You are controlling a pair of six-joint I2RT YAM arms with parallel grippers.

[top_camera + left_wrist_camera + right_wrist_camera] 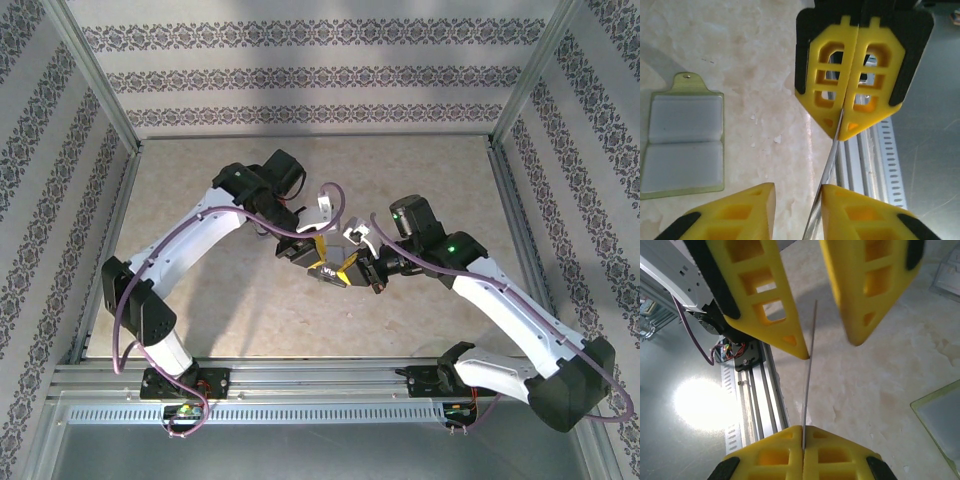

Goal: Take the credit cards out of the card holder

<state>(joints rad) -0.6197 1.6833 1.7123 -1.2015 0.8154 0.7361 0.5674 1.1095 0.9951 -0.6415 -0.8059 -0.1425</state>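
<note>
"One card (832,150) is up off the bench (765,75). Who has it?"

"The right pincer (840,134). Its jaws are shut flat on one end. The card shows only as a thin line, edge-on, from the wrists, but the top view shows it's black."

"And the left pincer (797,186)?"

"Its jaws stand apart, one on each side of the card's other end. From the right wrist, one finger looks to touch the card's face and the other is well clear. Nothing is clamped on that side."

"Why hold it in mid-air like that?"

"My guess is a handover. A thin card lying flat is hard to pick up. Pinched by one end, it leaves a free end for the other pincer to close on, with its flat faces turned to the pads."

"Where's the holder (682,140)?"

"Lying open and flat on the bench, well apart from the card and off to one side of the pincers. Its yellowish tab points away from the left wrist camera."

"Anything in it?"

"There are two pale pockets, one above the other, inside a greenish clear border. Both look blank grey, with no coloured card showing through. They're frosted, though, so I wouldn't swear they're empty."

"What's the risk?"

"If the right pincer lets go before the left one bites, the card drops."
</note>
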